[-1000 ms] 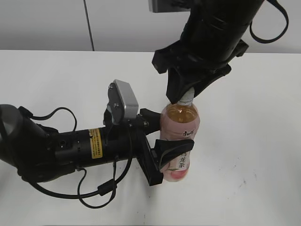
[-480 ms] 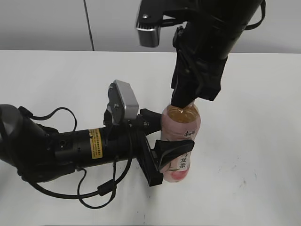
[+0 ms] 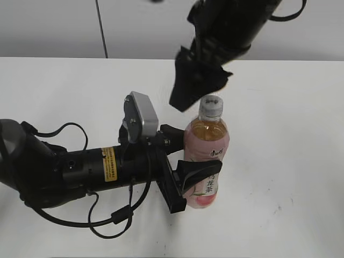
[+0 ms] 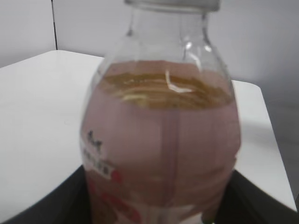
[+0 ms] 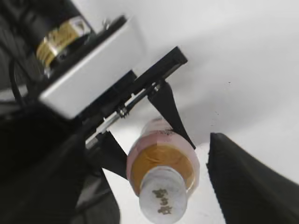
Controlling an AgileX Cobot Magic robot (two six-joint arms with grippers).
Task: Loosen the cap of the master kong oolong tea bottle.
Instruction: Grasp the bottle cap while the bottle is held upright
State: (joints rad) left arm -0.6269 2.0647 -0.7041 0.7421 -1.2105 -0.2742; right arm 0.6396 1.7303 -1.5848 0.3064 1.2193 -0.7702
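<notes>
Master kong oolong tea bottle [image 3: 207, 156] stands upright on the white table [image 3: 290, 161], toward the middle, with its cap [image 3: 210, 106] on and in the open. Exterior view: the left gripper [image 3: 188, 161] is clamped around the pink-labelled belly from the side, one finger behind and one in front. The right gripper [image 3: 196, 86] hangs above and to the left of the cap, not touching it; you cannot tell from here alone how far its jaws stand apart. You cannot tell whether the cap is loosened.

Left wrist view: the bottle fills the picture, amber tea up to the shoulder, dark finger edges at the bottom corners. The grip sits low on a soft-walled bottle, so judge it prone to turning with the cap if you twist hard, or to denting if the clamp tightens.

Right wrist view: you look down on the cap [image 5: 163, 200], with its dark mark, sitting low in the picture between two dark fingers [image 5: 243, 182] that stand well apart. The cap is off-centre toward the bottom edge. Risk: if you descend again without re-centring, one finger may strike the cap rim and push the neck sideways, tilting the bottle in the left hold. A shallow bite could also slip round the smooth cap.
</notes>
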